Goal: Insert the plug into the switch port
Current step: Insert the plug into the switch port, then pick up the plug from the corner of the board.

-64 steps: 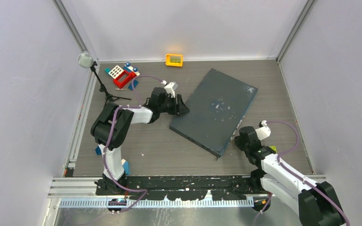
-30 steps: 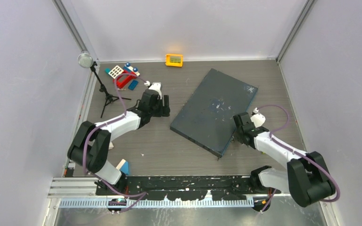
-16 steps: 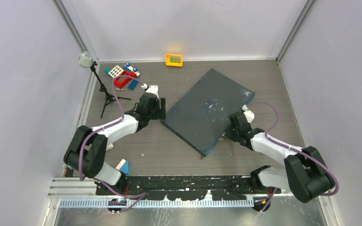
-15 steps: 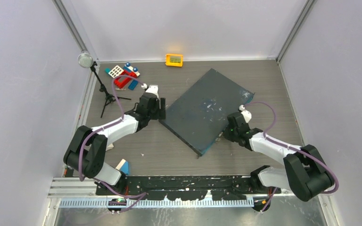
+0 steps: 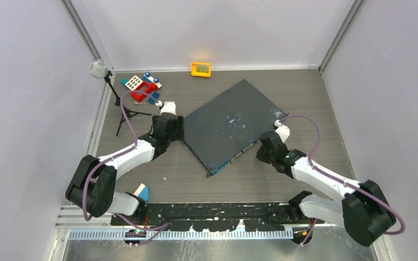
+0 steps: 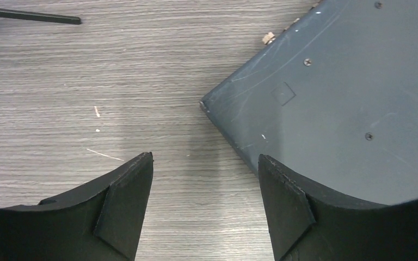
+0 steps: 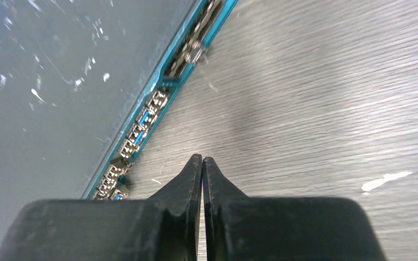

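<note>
At the far left of the bench (image 5: 185,176), a small tripod stand (image 5: 98,69) with a round head stood beside a cluster of coloured toy blocks (image 5: 141,87). Right of these, the left fingers (image 6: 124,198) were spread wide and held nothing, a corner of the dark-grey switch box (image 5: 231,122) lying just ahead of the gap between them. That box lay flat and skewed mid-bench, with a small orange-yellow box (image 5: 201,69) well behind it near the back wall. Along its thin teal front face ran the row of switch ports (image 7: 139,130). Just beside that face, the right fingers (image 7: 188,182) were pressed together over bare bench, tips near the ports but apart from them.
</note>
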